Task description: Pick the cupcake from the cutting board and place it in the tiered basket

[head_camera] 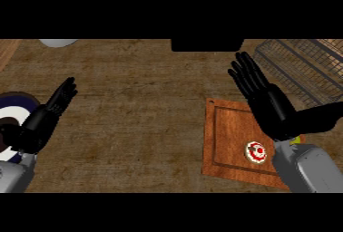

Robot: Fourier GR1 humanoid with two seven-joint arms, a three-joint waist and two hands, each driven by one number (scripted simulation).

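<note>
Since nothing has been picked up yet, the reach is judged to be the step in hand.

Right hand: the black right hand (pixel 268 97) is held flat, fingers straight, nothing grasped.

Cupcake: the small round cupcake with white frosting and red swirl (pixel 256 151) is seen just below that hand's palm, beside the grey wrist, so it's behind the fingertips, not ahead of them.

Board: the cupcake sits on the rectangular brown wooden cutting board (pixel 227 136), which lies partly under the right hand.

Basket: the dark wire tiered basket (pixel 305 63) is found past the fingertips, off to the hand's outer side.

Left hand: the black left hand (pixel 47 115) is kept open and resting, well apart from everything, over a round blue-and-white plate (pixel 15 102).

Doing it well: the right hand probably has to be pulled back and lowered so the fingers can be curled round the cupcake's sides; the frosting is better not squashed.

Watch out: the board could get nudged by the wrist.
</note>
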